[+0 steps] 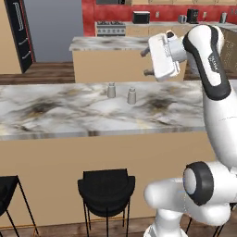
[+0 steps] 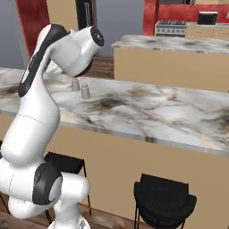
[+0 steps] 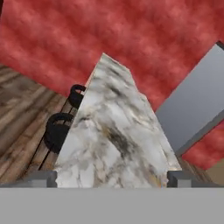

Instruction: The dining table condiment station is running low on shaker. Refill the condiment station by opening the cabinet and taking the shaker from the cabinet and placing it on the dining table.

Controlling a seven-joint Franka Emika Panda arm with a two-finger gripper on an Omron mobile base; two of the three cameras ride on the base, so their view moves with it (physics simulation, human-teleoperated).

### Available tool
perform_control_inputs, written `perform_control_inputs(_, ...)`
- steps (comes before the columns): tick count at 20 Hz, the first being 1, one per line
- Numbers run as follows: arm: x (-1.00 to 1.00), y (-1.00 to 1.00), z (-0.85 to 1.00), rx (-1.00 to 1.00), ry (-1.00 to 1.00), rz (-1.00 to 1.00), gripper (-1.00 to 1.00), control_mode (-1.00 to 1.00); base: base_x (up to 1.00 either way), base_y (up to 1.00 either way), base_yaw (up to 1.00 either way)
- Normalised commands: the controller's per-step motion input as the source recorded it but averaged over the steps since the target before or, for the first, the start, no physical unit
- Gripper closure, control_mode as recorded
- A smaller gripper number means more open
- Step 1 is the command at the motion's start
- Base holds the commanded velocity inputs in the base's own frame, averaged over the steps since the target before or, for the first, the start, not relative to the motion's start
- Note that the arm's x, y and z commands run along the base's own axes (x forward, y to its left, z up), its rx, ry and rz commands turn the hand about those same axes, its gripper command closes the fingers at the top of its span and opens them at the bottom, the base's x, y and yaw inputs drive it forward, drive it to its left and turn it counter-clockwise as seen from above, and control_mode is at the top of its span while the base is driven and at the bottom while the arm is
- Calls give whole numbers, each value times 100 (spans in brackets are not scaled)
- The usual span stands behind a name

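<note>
1. The dining table [image 1: 83,111] runs across the foreground as a long counter with a grey-white veined marble top and plain tan wood sides.
2. Two small grey shakers stand upright on the marble, toward its far edge. In the left base view, one shaker [image 1: 111,90] sits slightly farther back and to the left; the second shaker [image 1: 132,96] stands just beside it, apart from it. The right base view shows the same pair [image 2: 75,84] and [image 2: 85,91] next to the arm's upper link.
3. The white arm [image 1: 217,115] rises from the floor in front of the counter and bends over the marble. Its hand is raised above the table, to the right of the shakers and clear of them.
4. The gripper [image 3: 112,178] holds nothing. Its two dark fingertips [image 3: 43,178] stand far apart at the bottom of the hand view, with bare marble between them.
5. The hand view looks lengthwise along the table top toward a red wall [image 3: 131,35].
6. Black stools [image 1: 106,190] stand on the wood floor along the near side of the counter.
7. A second marble-topped counter [image 1: 111,44] stands behind the dining table, well apart from it.
</note>
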Motion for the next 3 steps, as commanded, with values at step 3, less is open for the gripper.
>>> perform_control_inputs(3,-100,32,1,-23,-62,0,-100,-100,0,0,0)
